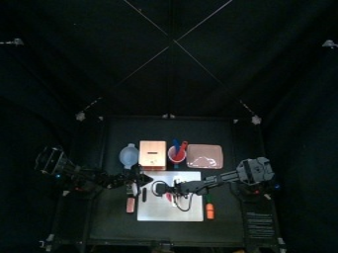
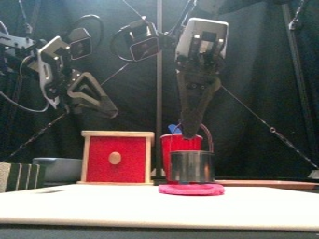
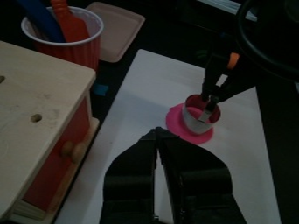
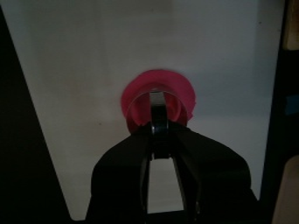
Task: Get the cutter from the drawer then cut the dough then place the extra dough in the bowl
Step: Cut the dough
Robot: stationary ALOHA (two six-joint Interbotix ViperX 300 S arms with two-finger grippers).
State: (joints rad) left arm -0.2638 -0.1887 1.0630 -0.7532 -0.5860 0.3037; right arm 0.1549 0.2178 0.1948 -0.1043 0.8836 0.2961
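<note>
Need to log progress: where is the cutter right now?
Front view: the cutter stands on the pink dough on the white board, just right of the wooden box, its handle held by the right gripper.

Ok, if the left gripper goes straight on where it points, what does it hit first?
Probably the bare white cutting board, just beside the pink dough under the cutter; depth is hard to judge.

light: dim | curtains: black, unlit | white board point(image 1: 158, 210): brightest, mild glare
</note>
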